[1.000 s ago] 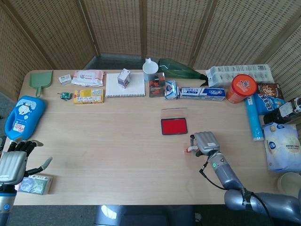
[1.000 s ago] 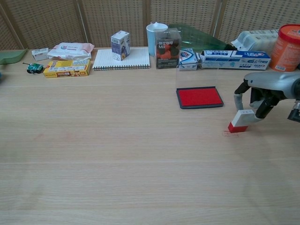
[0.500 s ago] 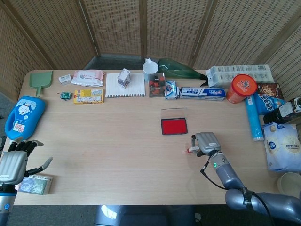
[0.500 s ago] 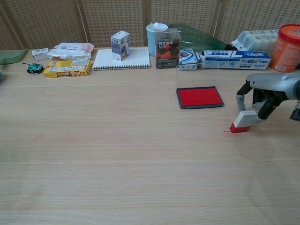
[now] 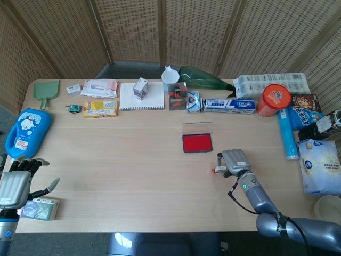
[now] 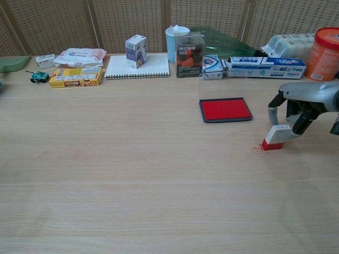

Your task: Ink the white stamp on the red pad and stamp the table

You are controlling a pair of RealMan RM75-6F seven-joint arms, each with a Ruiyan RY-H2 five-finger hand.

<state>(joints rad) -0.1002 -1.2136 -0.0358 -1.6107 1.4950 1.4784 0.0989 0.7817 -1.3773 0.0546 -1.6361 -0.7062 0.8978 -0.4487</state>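
Table point(image 6: 132, 201) layout. The ink pad point(image 6: 225, 110) lies near the middle of the table; the stamp point(image 6: 274, 136), held by the right hand point(image 6: 302, 106), sits to its right and nearer the robot, its base by a faint print point(image 6: 258, 151). Along the far edge, left to right: dustpan point(image 5: 45, 92), wipes pack point(image 6: 80, 55), notebook point(image 6: 137, 67) with a small carton point(image 6: 135, 51) on it, cup point(image 6: 176, 42), toothpaste box point(image 6: 265, 67), canister point(image 6: 324, 46). The left hand point(image 5: 15, 184) rests at the near left corner.

Head view high above, looking down on whole table point(image 5: 133, 176), chest view low, near, facing forward, sharing red pad point(image 6: 225, 110)
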